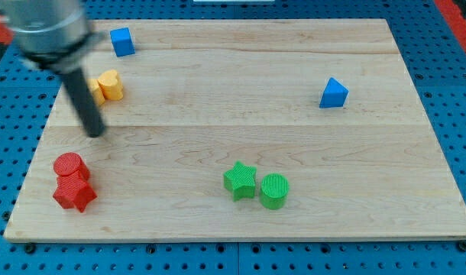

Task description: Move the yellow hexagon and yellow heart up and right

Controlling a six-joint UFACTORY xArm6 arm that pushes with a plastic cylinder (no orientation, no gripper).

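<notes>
Two yellow blocks sit touching near the view's upper left. The clearer one (110, 84) looks like the yellow heart. The other yellow block (96, 90) lies at its left, half hidden behind my rod, so its hexagon shape cannot be made out. My tip (96, 132) rests on the board just below and slightly left of the pair, a short gap away from them.
A blue cube (122, 41) sits above the yellow blocks. A blue triangle (333, 93) is at the right. A green star (240, 180) and green cylinder (274, 191) sit at bottom centre. A red cylinder (70, 166) and red star (74, 193) sit at bottom left.
</notes>
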